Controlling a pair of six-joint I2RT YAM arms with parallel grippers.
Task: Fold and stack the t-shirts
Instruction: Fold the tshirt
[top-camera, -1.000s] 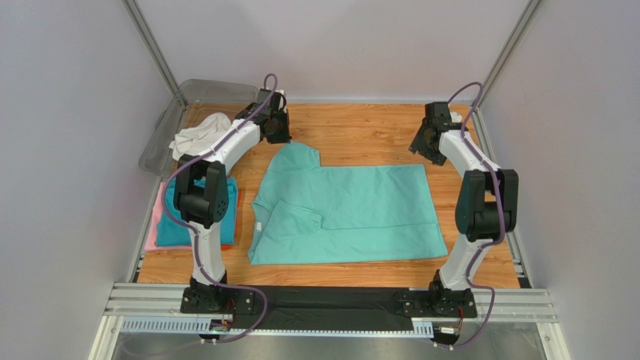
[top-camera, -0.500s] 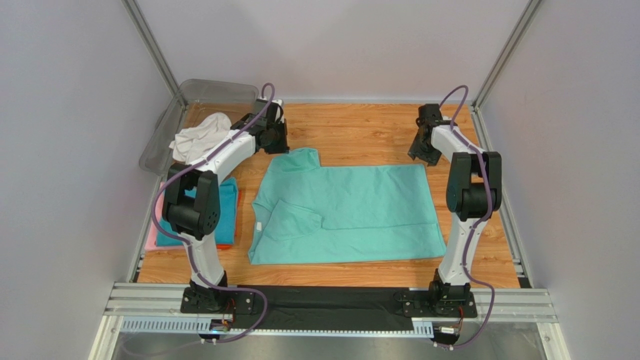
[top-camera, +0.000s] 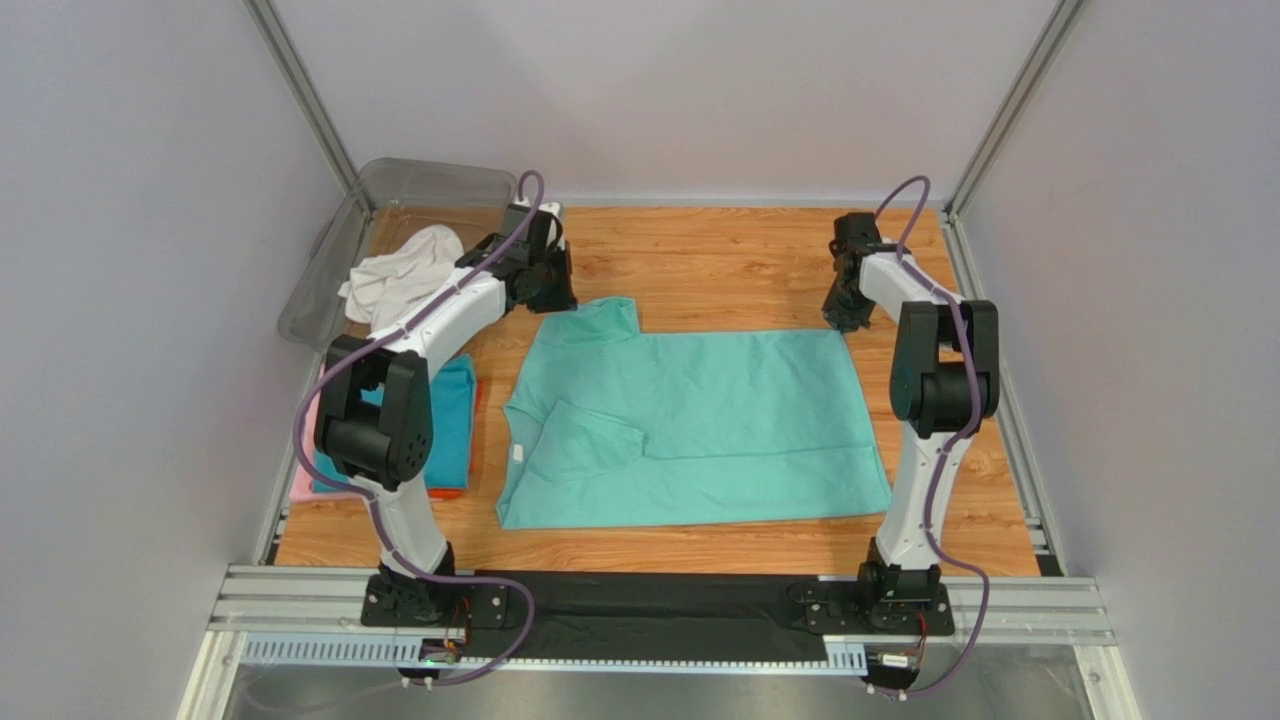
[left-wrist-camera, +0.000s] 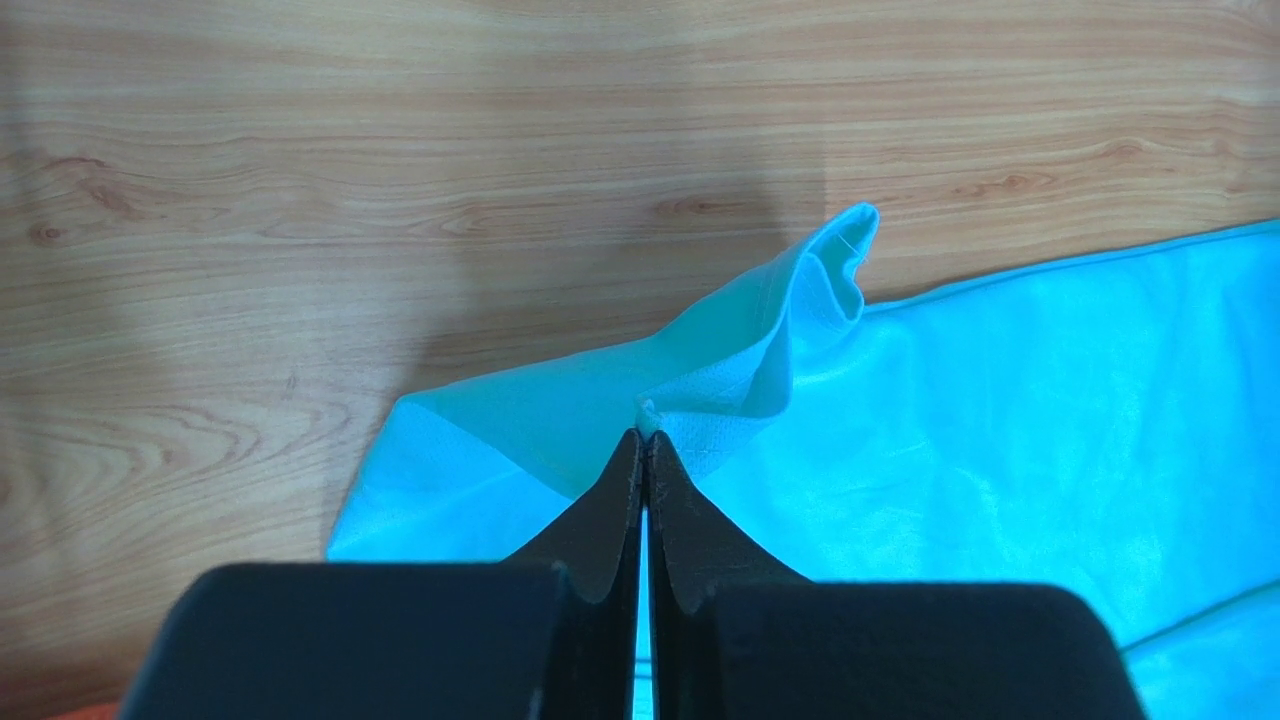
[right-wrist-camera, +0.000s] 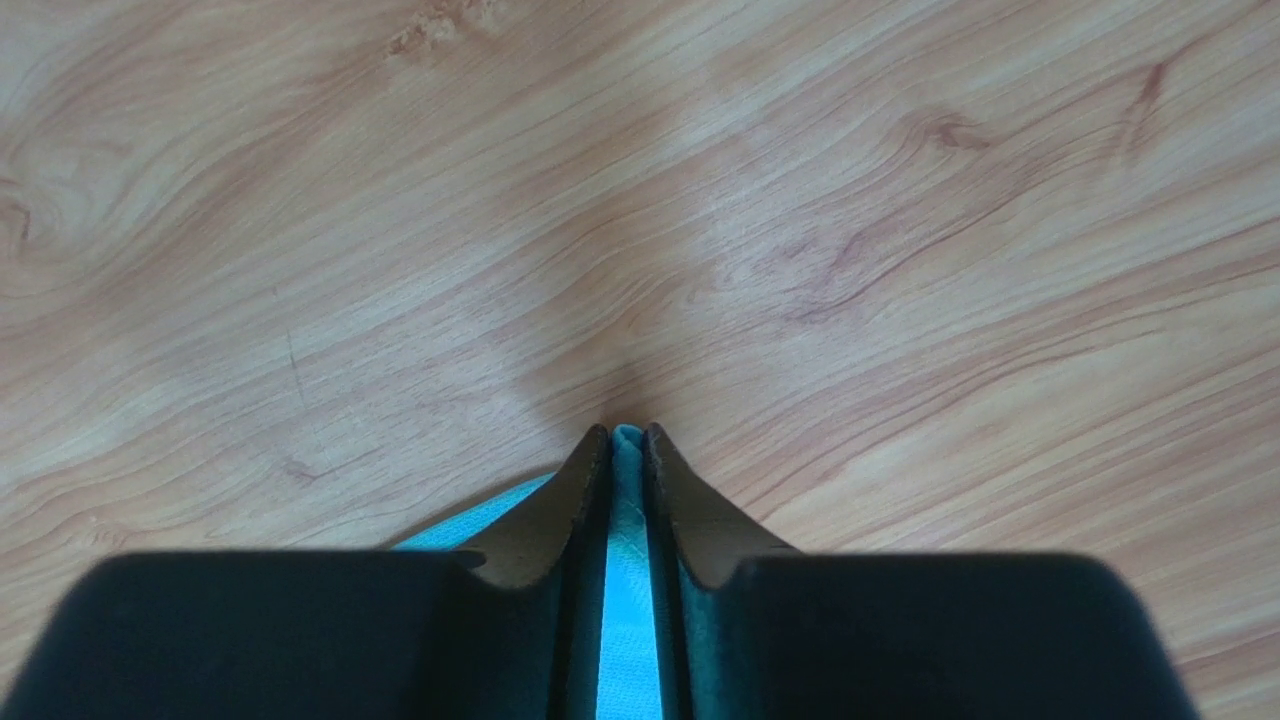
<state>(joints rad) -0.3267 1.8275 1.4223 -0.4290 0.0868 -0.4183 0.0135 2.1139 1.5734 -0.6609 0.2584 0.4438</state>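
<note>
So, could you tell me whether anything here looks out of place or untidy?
The white t-shirt lies crumpled in the clear bin, far left, unlike the folded stack beside it. The green t-shirt has one sleeve folded over its body. Nothing looks spilled or damaged.

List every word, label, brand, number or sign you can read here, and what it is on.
None can be read.
The mint t-shirt, white t-shirt, folded stack and clear bin carry no visible print.
Anything on the small boards at the arm bases is too small to read.
</note>
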